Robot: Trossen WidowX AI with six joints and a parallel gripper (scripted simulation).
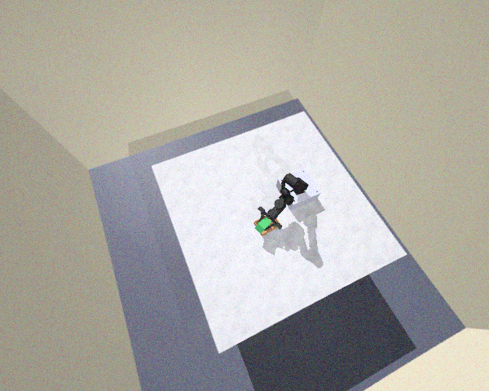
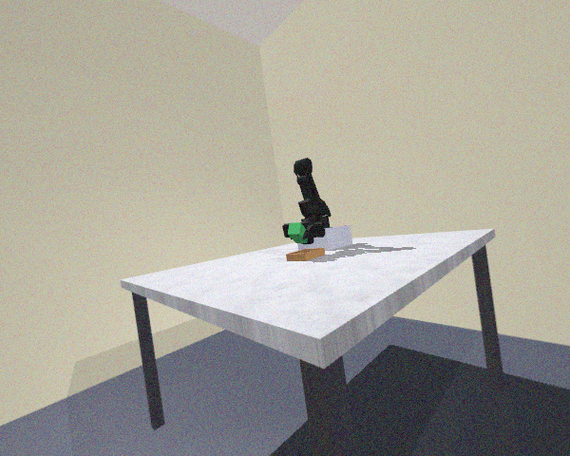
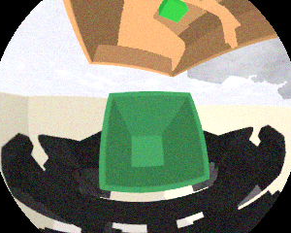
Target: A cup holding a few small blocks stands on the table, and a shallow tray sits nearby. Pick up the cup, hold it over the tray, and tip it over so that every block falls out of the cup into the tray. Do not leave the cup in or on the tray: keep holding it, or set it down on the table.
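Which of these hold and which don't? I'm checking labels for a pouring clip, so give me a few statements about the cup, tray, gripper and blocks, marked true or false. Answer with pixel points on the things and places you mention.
1. The gripper (image 1: 270, 218) (image 2: 305, 234) (image 3: 147, 123) is shut on the green cup (image 1: 263, 225) (image 2: 296, 231) (image 3: 147, 150). True.
2. The cup stands upright on the table. False: it is tipped, held above the table.
3. A bright green block (image 3: 173, 11) shows in the orange tray (image 2: 305, 255) (image 3: 131, 55). True.
4. Blocks remain inside the cup. False: its visible inside holds none.
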